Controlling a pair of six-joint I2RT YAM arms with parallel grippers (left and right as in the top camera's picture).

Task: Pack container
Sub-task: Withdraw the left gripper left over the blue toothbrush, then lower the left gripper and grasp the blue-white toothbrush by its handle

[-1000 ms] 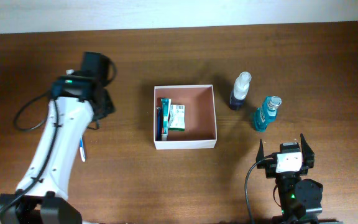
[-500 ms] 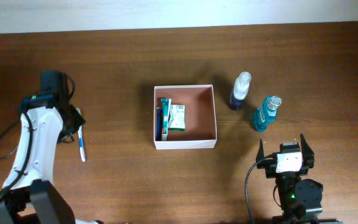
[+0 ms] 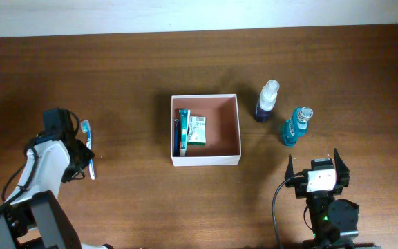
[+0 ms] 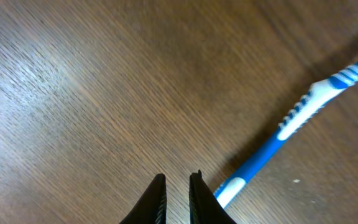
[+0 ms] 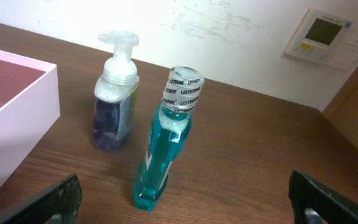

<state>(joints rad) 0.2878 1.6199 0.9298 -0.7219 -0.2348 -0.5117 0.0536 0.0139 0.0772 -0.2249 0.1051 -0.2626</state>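
The white-walled container (image 3: 206,160) sits open at the middle of the wooden desk (image 3: 144,69). A green-and-white carton (image 3: 196,129) lies flat in its left half, next to a dark, slim item against the left wall that is too small to make out. Well to the left of the container, the left arm's fingers (image 4: 157,198) point down at bare wood, drawn almost together with only a slit between them and nothing in their grip. A blue-and-white toothbrush (image 4: 291,121) lies flat on the desk just beside their tips, apart from them. To the right of the container stand a clear pump bottle (image 3: 266,102) of dark purple liquid and, just beyond it and nearer the front edge, a teal mouthwash bottle (image 3: 295,127), the two close but not touching. In front of the container and to its right, the right arm's fingers (image 5: 58,198) are spread wide and empty, facing both bottles.
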